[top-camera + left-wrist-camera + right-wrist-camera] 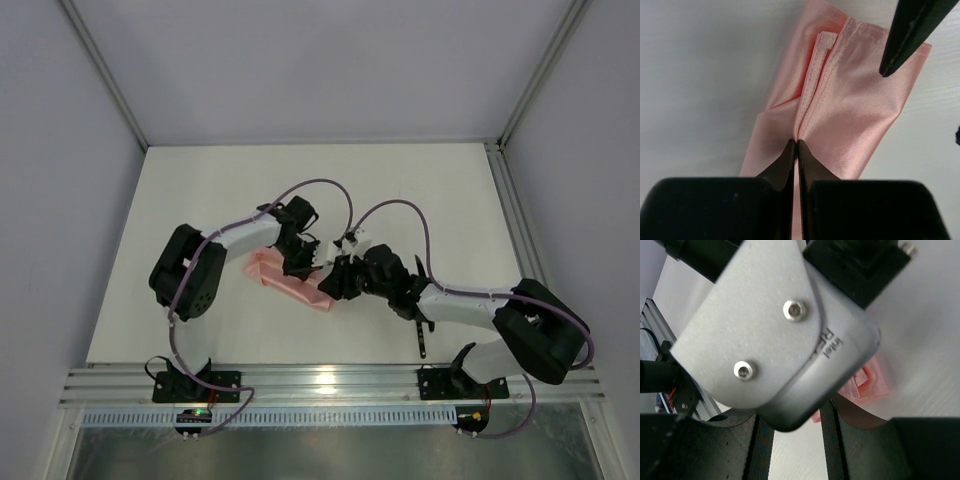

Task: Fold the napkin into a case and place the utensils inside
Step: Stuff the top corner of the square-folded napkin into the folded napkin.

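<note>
Where the left jaws meet: the left gripper [796, 142] is closed tip to tip, with the tips down on the hemmed seam running up the middle of the case [850, 115]. I cannot tell whether a layer of cloth is nipped between them.
Right jaws: the right gripper [338, 277] stands partly parted with nothing seen between. One finger [902, 40] hangs over the far end of the cloth, and the other just shows off its edge.
Right wrist view: mostly blocked by the left arm's grey camera housing [770, 330], with only a corner of pink beneath it.
Case: the napkin lies as a narrow, layered salmon-pink strip, flat on the table [200, 200] between the two grippers, its hems stacked lengthwise.
Utensils: one dark, stick-like utensil [422, 335] lies on the table beside the right forearm, clear of the case. I cannot make out a second.
Step in hand: folding looks finished or nearly so. The left arm seems to be pinning the layers while the right holds nothing, and no utensil is inside yet.
Next move: probably the right arm closes its gripper at the cloth beside the left gripper. Meanwhile the left should hold the layers in place or lift a flap.
Risk: the sheeny cloth could slide or unfold if dragged.
</note>
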You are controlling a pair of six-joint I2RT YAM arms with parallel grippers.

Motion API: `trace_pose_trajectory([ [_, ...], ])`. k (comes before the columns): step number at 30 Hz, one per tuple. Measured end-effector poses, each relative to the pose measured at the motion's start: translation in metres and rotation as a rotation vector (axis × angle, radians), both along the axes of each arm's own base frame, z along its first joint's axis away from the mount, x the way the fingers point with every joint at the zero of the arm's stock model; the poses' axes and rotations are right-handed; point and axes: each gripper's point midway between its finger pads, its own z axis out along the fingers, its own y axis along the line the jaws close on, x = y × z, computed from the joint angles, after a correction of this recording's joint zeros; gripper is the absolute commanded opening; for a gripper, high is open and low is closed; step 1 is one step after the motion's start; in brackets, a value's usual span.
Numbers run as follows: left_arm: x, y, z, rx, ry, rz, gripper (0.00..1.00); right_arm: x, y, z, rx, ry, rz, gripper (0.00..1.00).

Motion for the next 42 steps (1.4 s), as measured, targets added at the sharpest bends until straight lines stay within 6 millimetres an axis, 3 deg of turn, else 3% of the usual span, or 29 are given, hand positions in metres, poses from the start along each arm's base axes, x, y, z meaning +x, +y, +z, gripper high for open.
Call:
trace_pose_trajectory([
  [8,0.003,0.002,0.004,-0.039,0.041,0.051,0.0,-0.001,-0.012,-0.023,-0.043,-0.029,-0.064,0.42],
  [14,0.005,0.001,0.008,-0.057,0.053,0.069,0.0,-0.004,-0.004,-0.038,-0.11,-0.09,-0.05,0.45],
  [24,0.006,0.006,0.008,-0.056,0.068,0.083,0.0,0.018,0.001,-0.052,-0.18,-0.1,-0.106,0.48],
  [31,0.007,0.021,0.005,-0.027,0.09,0.119,0.0,0.034,0.02,-0.058,-0.152,-0.086,-0.123,0.47],
  [33,0.007,0.025,0.003,-0.015,0.097,0.127,0.0,0.035,0.023,-0.06,-0.142,-0.084,-0.124,0.42],
  [40,0.007,0.032,0.0,0.004,0.127,0.169,0.0,0.04,0.029,-0.066,-0.119,-0.075,-0.131,0.04],
  [42,0.007,0.033,0.001,0.002,0.134,0.177,0.01,0.04,0.028,-0.066,-0.117,-0.071,-0.133,0.04],
])
